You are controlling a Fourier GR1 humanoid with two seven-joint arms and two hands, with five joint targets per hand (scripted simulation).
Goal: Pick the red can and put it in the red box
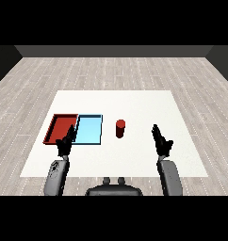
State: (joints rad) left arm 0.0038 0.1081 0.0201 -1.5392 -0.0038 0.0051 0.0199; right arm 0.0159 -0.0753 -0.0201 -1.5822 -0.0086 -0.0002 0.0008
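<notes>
A red can (pixel 120 128) stands upright on the white table (pixel 134 103), just right of the two trays. The red tray (pixel 61 127) lies at the left, with the light blue tray (pixel 89 129) touching its right side. My right hand (pixel 161 141) hovers to the right of the can, fingers straight and open, a clear gap away from it. My left hand (pixel 66 142) is open too, and it sits over the near edge where the red and blue trays meet. Neither hand holds anything.
Grey wood floor surrounds the table. Bare white table stretches behind the can and trays and off to the right of my right hand.
</notes>
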